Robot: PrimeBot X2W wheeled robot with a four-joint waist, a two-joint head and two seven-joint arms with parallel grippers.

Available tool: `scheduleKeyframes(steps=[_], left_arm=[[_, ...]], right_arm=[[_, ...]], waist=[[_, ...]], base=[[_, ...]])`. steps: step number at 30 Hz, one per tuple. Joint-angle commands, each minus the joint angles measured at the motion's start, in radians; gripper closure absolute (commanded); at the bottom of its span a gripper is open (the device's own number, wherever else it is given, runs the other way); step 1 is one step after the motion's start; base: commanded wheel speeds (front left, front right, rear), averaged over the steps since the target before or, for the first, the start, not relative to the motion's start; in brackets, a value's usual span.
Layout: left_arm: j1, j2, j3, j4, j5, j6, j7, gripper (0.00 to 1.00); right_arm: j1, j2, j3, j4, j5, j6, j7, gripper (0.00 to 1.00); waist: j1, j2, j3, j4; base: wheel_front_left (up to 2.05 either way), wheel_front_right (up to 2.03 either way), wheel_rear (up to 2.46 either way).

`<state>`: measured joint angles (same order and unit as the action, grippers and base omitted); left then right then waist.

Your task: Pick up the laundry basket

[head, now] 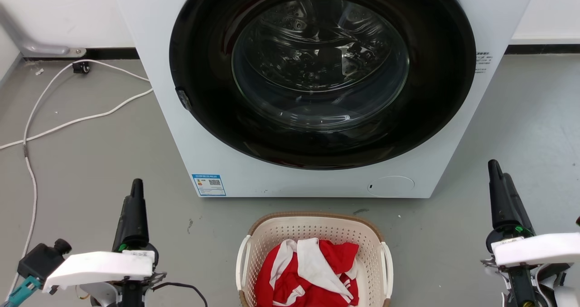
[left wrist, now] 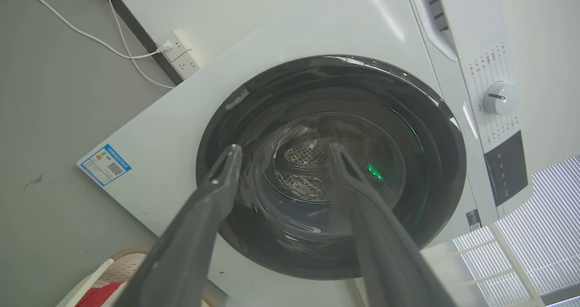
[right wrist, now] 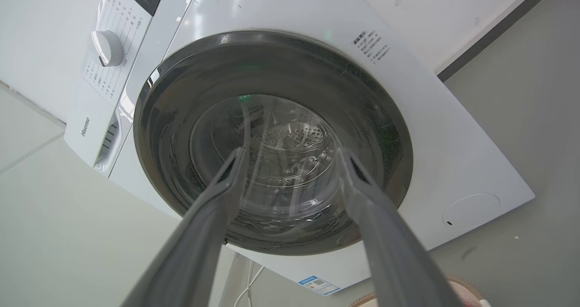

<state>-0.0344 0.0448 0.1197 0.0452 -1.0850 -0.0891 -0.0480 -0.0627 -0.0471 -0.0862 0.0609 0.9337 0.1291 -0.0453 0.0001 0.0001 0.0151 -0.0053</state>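
So, the laundry basket [head: 312,229] sits on the floor [head: 90,162], near and centre, just in front of the washing machine [head: 226,162]. The left gripper [left wrist: 284,149] and right gripper [right wrist: 290,151] hang wide open, holding nothing. I'd lower both evenly onto the white side handles [head: 387,264].

Head view looks forward-down at washing machine [head: 190,153]; wrist views tilt up at same door [left wrist: 294,128], closer.

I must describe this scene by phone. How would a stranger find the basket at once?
Find the big white washing machine. On the grey floor just in front of it stands the basket. It is cream plastic with small holes, a brown rim and white side handles, holding red and white cloth.
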Motion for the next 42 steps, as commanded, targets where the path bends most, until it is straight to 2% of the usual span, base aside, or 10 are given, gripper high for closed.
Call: scheduleKeyframes(steps=[1,11,16,21,23,25,36,42], left_arm=[[-0.003,0.004,-0.009,-0.032,0.033,0.002,-0.008,0.0],[0.008,0.004,-0.111,-0.116,0.332,0.018,-0.041,0.0],[0.002,0.022,-0.176,-0.155,0.43,0.039,-0.057,0.0],[-0.003,0.068,-0.248,-0.172,0.53,0.106,-0.072,0.0],[-0.007,0.086,-0.281,-0.175,0.554,0.14,-0.078,0.0],[-0.011,0.097,-0.315,-0.181,0.554,0.153,-0.083,0.0],[-0.032,0.187,-0.458,-0.19,0.698,0.285,-0.112,0.0],[-0.048,0.224,-0.536,-0.186,0.737,0.343,-0.127,0.0]], right_arm=[[-0.023,-0.004,0.003,-0.03,-0.046,0.002,-0.01,0.0],[-0.002,-0.004,0.053,-0.088,-0.26,0.002,-0.044,0.0],[0.004,-0.004,0.065,-0.102,-0.362,0.002,-0.059,0.0],[0.007,-0.004,0.056,-0.107,-0.483,0.002,-0.074,0.0],[0.008,-0.004,0.054,-0.109,-0.51,0.002,-0.08,0.0],[0.011,-0.004,0.055,-0.109,-0.539,0.002,-0.086,0.0],[0.026,-0.004,0.062,-0.102,-0.664,0.002,-0.116,0.0],[0.032,-0.004,0.061,-0.091,-0.72,0.002,-0.13,0.0]], waist=[[-0.0001,-0.0001,0.001,0.0],[-0.0001,-0.0001,0.005,-0.006],[-0.0001,-0.0001,0.009,-0.008],[-0.0001,-0.0001,0.01,-0.01],[-0.0001,-0.0001,0.01,-0.011],[-0.0001,-0.0001,0.009,-0.012],[-0.0001,-0.0001,0.012,-0.016],[-0.0001,-0.0001,0.015,-0.018]], base=[[0.0,0.0,0.0],[0.0,0.0,0.0],[0.0,0.0,0.0],[0.0,0.0,0.0],[0.0,0.0,0.0],[0.0,0.0,0.0],[0.0,0.0,0.0],[0.0,0.0,0.0]])
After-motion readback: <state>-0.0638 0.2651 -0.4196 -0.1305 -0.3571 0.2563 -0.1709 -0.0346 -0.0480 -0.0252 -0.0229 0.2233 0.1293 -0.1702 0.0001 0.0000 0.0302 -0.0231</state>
